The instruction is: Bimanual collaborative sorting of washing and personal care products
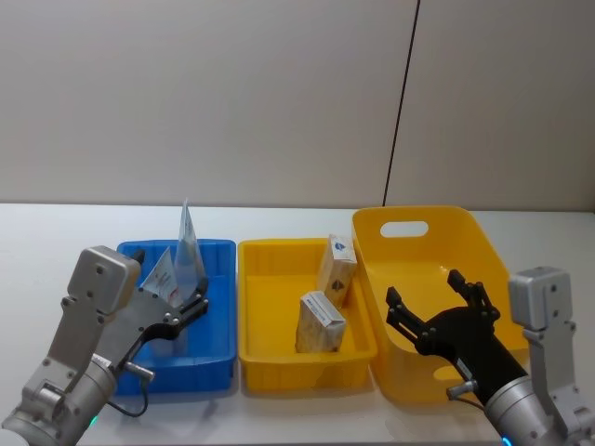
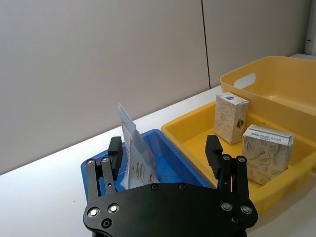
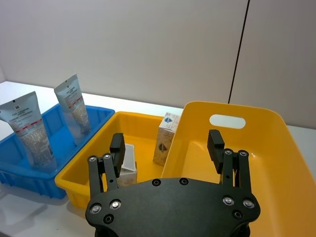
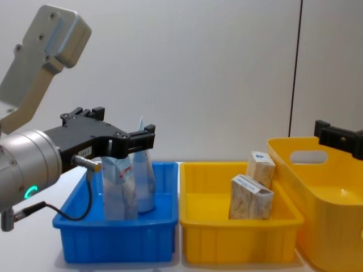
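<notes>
Head view: the left gripper (image 1: 177, 290) is low over the blue tray (image 1: 216, 245), jaws spread wide and clamping nothing. Two pouches (image 1: 189, 243) stand upright in that tray. Two boxes (image 1: 337, 268) sit in the yellow tray (image 1: 274, 307). The right gripper (image 1: 424, 288) hovers over the yellow basket (image 1: 483, 240), wide open and carrying nothing.

Left wrist view: one pouch (image 2: 132, 145) lines up with the gap, close beside one finger (image 2: 114, 149) and well apart from the other. We cannot tell whether it touches.

Right wrist view: the right gripper's jaws are wide with nothing between them. Both pouches lean in the blue tray beyond.

Chest view: the left gripper is level with the pouch tops.

We judge the left gripper is at rest near the pouches. It should travel straight up or down with the jaws wide, so the near finger doesn't tip a standing pouch. If it is to grasp, it should centre on the pouch before closing.
</notes>
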Available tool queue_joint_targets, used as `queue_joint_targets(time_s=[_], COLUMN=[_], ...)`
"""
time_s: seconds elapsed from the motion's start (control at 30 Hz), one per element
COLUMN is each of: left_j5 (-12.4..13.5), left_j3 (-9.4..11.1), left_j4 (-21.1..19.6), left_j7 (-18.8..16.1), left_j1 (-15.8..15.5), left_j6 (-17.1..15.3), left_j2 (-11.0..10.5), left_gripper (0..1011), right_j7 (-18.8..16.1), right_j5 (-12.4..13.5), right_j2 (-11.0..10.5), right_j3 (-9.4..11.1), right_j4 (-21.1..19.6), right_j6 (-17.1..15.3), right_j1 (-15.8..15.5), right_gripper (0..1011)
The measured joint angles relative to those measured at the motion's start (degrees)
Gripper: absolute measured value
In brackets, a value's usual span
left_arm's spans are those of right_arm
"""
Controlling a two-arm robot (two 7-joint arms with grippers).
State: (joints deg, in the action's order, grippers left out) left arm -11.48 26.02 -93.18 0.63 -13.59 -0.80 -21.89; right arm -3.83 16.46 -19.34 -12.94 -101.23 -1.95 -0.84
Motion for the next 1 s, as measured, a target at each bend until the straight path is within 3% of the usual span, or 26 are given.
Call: queue_joint_targets(time_s=[1.0], left_j5=[0.0], left_j3=[0.0], left_j4=[0.0], left_j7=[0.0], left_j1=[0.0], left_j6=[0.0], left_j2=[0.0], left_gripper=[1001], right_j7=[0.0], right_j5=[0.0], right_j2=[0.0], right_j3=[0.0], right_j4=[0.0], right_j6=[0.0], right_j1=[0.0], right_gripper=[1003])
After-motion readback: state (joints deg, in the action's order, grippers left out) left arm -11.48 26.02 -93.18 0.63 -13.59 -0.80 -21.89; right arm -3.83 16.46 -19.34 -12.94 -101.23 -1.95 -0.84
